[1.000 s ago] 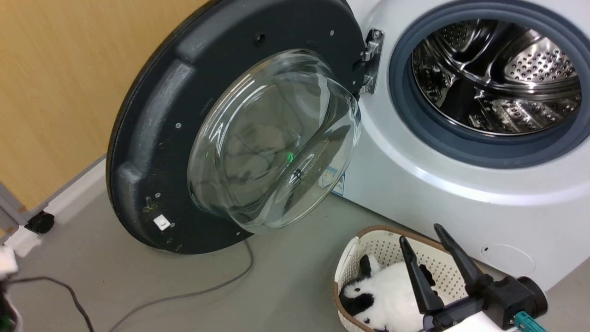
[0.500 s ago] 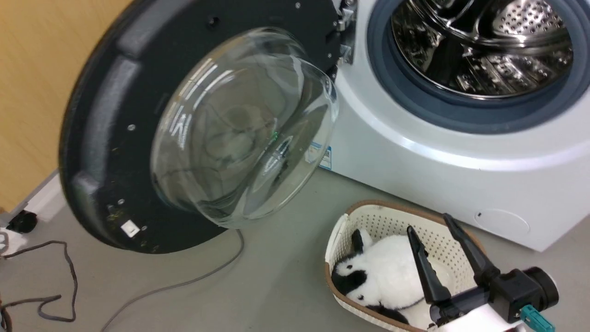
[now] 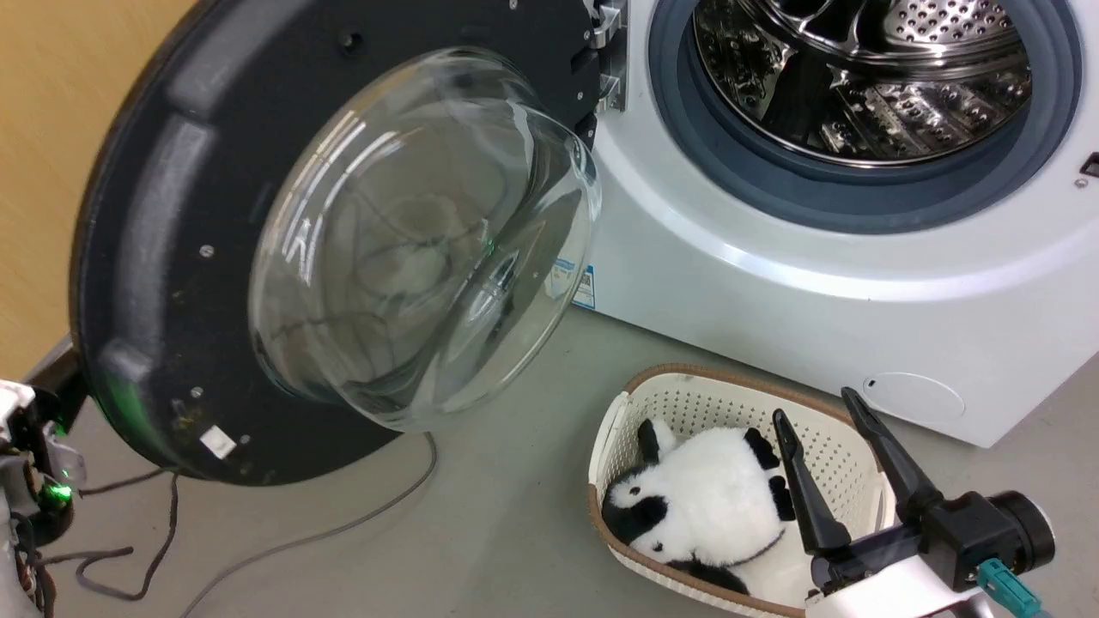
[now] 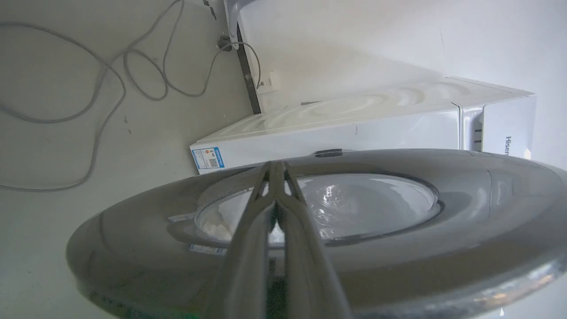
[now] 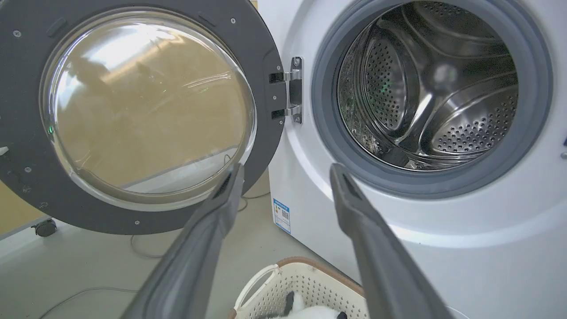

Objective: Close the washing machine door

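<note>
The washing machine [image 3: 773, 292] has a smooth white shell with a soft gloss, and its drum [image 3: 859, 86] is bright perforated steel inside a matt grey rubbery gasket [image 3: 859, 202]. Left of it, the washing machine door [image 3: 154, 257] has a matt, faintly grainy black plastic rim around a clear, shiny glass bowl [image 3: 412, 240] — its outer face is mirror-glossy. In front of the machine are a cream perforated plastic basket [image 3: 687, 403], a fluffy plush toy [image 3: 713, 498] and the dull grey floor [image 3: 515, 532].
</note>
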You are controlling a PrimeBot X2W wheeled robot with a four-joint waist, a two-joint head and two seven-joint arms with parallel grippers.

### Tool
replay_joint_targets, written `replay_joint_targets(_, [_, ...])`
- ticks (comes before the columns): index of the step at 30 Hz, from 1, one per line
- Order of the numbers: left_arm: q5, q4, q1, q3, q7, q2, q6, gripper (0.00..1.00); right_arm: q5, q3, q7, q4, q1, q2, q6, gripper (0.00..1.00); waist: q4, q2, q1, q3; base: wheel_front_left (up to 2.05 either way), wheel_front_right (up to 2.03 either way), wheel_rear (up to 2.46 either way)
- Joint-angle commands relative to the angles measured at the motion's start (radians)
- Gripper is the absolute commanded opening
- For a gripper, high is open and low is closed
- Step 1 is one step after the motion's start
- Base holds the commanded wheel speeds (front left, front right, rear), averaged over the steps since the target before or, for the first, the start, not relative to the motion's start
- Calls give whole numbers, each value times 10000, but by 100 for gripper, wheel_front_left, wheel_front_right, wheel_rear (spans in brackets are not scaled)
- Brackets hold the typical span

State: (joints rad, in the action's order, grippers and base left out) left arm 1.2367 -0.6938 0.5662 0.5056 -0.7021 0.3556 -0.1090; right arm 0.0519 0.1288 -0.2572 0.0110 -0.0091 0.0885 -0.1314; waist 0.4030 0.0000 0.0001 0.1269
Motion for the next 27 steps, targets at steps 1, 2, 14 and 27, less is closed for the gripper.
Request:
replay_joint_targets(1, [134, 97, -243, -91, -307, -120, -88, 0, -66, -24, -45, 45, -59, -42, 7, 100, -7, 0, -1, -76, 0, 0, 0])
replay_joint_targets(2, [199, 181, -330, -152, -520, -169, -101, 0, -58, -26, -45, 69, -46, -63, 7, 100, -4, 0, -1, -130, 0, 0, 0])
replay_joint_targets(14, [974, 2420, -2151, -1100, -3187, -1414, -10, 0, 148, -216, -45, 176, 259, -328, 7, 100, -258, 0, -1, -903, 0, 0, 0])
replay_joint_targets(27, [1452, 5313, -5473, -2973, -3136, -3032, 256, 0, -35, -477, -46, 142, 447, -380, 7, 100, -2371, 0, -1, -1003, 0, 0, 0])
